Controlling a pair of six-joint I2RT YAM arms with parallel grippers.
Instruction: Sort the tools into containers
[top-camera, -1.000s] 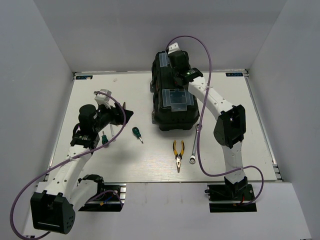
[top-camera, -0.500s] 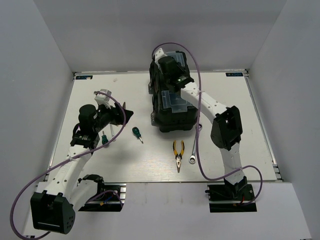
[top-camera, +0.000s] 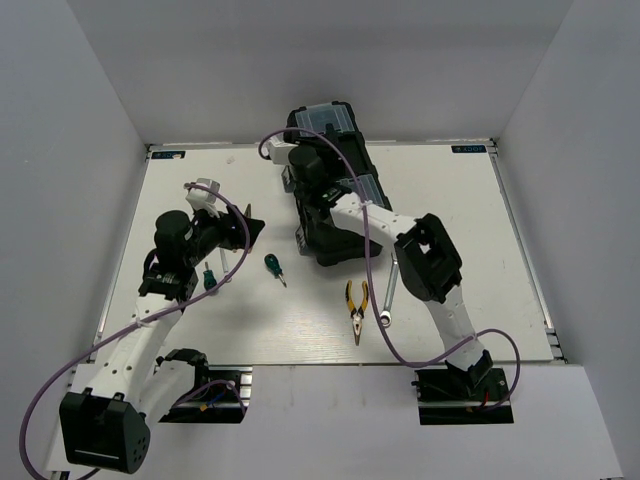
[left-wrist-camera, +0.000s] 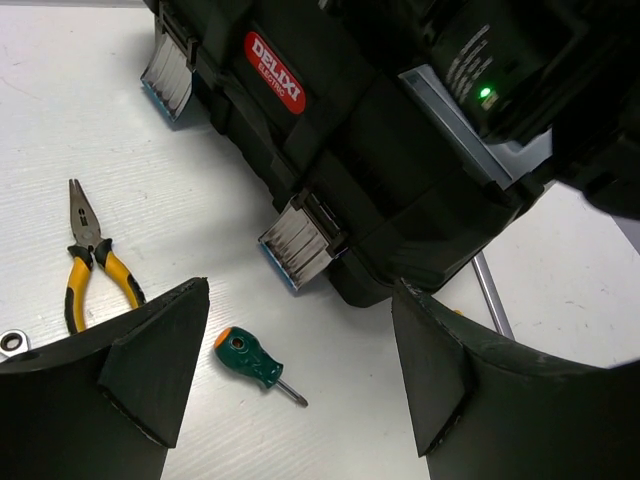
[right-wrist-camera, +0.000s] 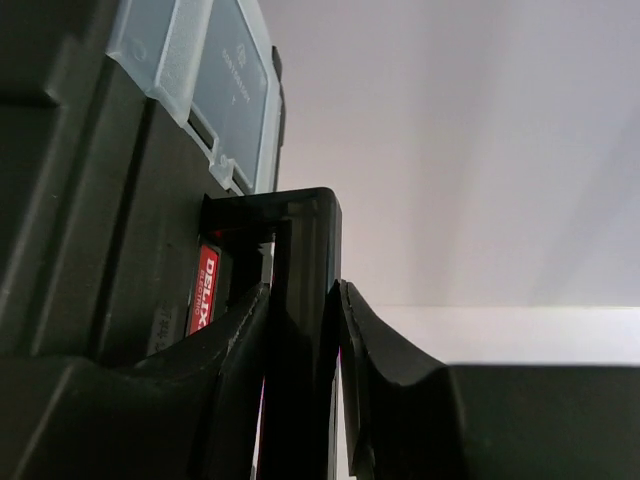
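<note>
The black toolbox (top-camera: 335, 215) stands at the back centre, its top with two clear-lidded boxes (top-camera: 322, 118) leaning left. My right gripper (top-camera: 308, 168) is shut on the toolbox's dark handle bar (right-wrist-camera: 305, 300), jaws pressed on both sides. My left gripper (top-camera: 248, 228) is open and empty above the table, left of the toolbox. One green-handled screwdriver (top-camera: 273, 267) lies below it and shows in the left wrist view (left-wrist-camera: 250, 360). A second screwdriver (top-camera: 208, 277) lies by the left arm. Yellow-handled pliers (top-camera: 356, 303) and a silver wrench (top-camera: 389, 290) lie in front of the toolbox.
The toolbox's silver latches (left-wrist-camera: 300, 245) and red label (left-wrist-camera: 274, 72) face the left wrist camera. The pliers (left-wrist-camera: 90, 265) also show there. White walls enclose the table on three sides. The right arm's purple cable (top-camera: 375, 290) loops over the wrench area.
My right gripper has swung left over the toolbox, holding the handle, and the toolbox's top has leaned left with it. The left arm has barely moved.
</note>
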